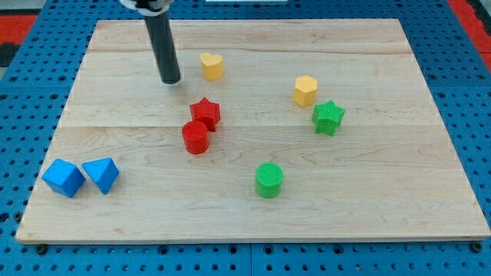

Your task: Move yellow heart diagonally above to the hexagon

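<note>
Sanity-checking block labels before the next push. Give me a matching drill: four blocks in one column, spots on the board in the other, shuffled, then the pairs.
Things
1. yellow heart
2. yellow hexagon
3. green cylinder
4. red star

Places
A. just above-left of the green star
B. touching the red cylinder
C. just right of my tip, near the view's top
D. lowest, alone, right of centre

Pairs: 1-C, 2-A, 3-D, 4-B

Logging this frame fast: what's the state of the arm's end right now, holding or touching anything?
My tip: a bare rod with no jaws, holding nothing; it sits apart from the yellow heart, on the heart's left in the view, touching no block.
</note>
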